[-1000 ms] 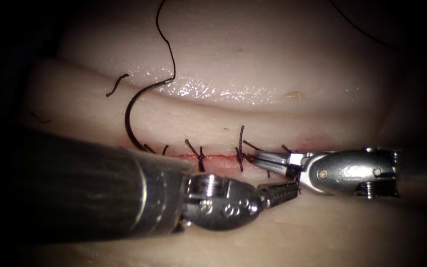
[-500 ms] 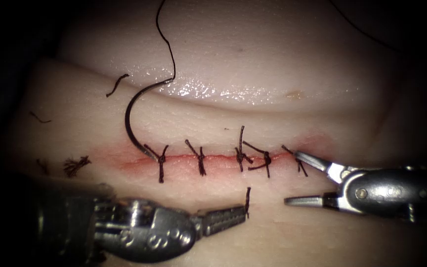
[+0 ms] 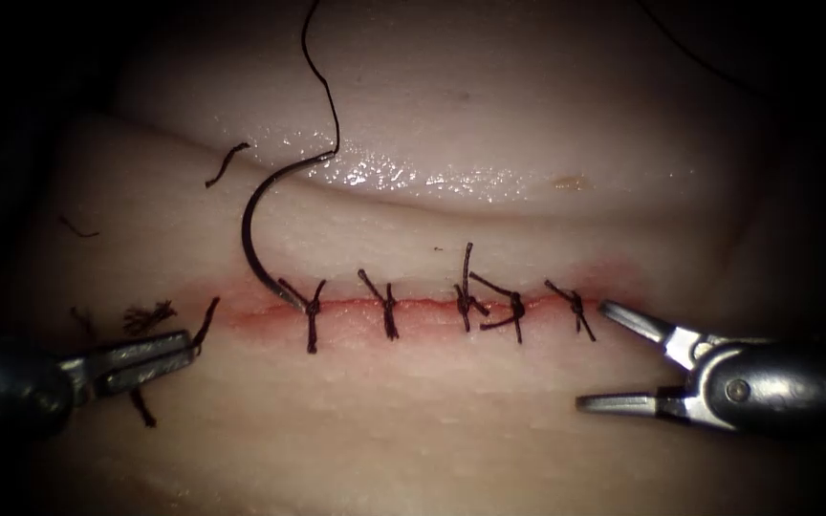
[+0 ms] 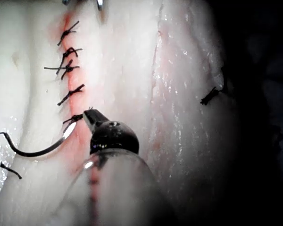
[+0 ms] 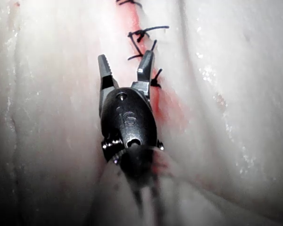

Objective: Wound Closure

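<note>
At the cut's [image 3: 413, 306] left end: needle [image 3: 258, 222], free of both tools, point by the leftmost stitch [image 3: 313, 311], thread [image 3: 322, 72] trailing toward 12 o'clock. At 9 o'clock: left tool [image 3: 179, 349], jaws closed on a cut thread end [image 3: 207, 320]. At 3 o'clock: right tool [image 3: 599, 355], jaws wide apart, holding nothing, upper jaw just beside the rightmost stitch [image 3: 576, 308].

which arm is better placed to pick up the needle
Probably the left. The needle lies on the tissue at the cut's left end, nearer the left tool; but its jaws hold a cut thread piece. The right tool is open, empty, farther.
</note>
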`<state>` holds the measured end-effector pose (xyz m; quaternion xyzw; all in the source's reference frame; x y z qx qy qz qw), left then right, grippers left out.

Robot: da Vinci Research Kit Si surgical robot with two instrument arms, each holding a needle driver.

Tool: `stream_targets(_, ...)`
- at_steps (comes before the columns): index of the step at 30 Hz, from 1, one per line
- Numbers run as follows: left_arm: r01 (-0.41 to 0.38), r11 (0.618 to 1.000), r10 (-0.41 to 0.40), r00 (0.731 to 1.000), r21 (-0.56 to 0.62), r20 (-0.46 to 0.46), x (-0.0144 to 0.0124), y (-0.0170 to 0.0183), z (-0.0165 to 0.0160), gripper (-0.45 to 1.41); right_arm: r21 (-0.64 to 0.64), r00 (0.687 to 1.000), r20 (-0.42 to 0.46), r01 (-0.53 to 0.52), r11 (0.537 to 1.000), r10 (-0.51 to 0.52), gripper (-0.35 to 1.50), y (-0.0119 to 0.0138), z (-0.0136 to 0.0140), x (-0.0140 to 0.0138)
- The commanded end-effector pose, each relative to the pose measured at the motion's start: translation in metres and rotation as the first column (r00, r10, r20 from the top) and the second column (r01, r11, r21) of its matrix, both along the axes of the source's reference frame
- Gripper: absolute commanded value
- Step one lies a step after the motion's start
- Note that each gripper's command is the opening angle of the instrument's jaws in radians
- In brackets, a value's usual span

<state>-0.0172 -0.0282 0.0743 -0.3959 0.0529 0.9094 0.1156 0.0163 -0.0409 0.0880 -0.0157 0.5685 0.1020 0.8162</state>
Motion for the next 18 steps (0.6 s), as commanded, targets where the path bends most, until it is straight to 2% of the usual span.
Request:
stream_targets(1,0.008,1.0,-0.008,1.0,0.008,-0.002,-0.0003,-0.0006,0.0012,-0.45,0.0,1.0,0.0,0.0,1.0,0.0,1.45,-0.0001,0.0009,0.0009)
stream_targets(5,0.018,0.998,-0.015,0.999,0.063,-0.041,-0.0005,-0.0015,0.0029,-0.45,0.0,1.0,0.005,-0.007,1.0,0.007,1.45,0.0001,0.0011,0.0014)
stream_targets(10,-0.044,0.984,0.061,0.994,0.173,-0.095,-0.0011,-0.0027,0.0052,-0.45,0.0,1.0,0.007,-0.012,1.0,0.012,1.45,-0.0001,0.0009,0.0021)
stream_targets(14,-0.094,0.955,0.151,0.971,0.283,-0.186,-0.0011,-0.0031,0.0071,-0.45,0.0,1.0,0.006,-0.012,1.0,0.012,1.45,-0.0003,0.0007,0.0021)
stream_targets(17,-0.111,0.919,0.218,0.942,0.378,-0.255,-0.0008,-0.0027,0.0084,-0.45,0.0,1.0,0.007,-0.012,1.0,0.012,1.45,-0.0004,0.0006,0.0021)
stream_targets(18,-0.111,0.908,0.236,0.933,0.404,-0.273,-0.0007,-0.0025,0.0087,-0.38,0.0,1.0,0.006,-0.012,1.0,0.012,1.45,-0.0004,0.0006,0.0021)
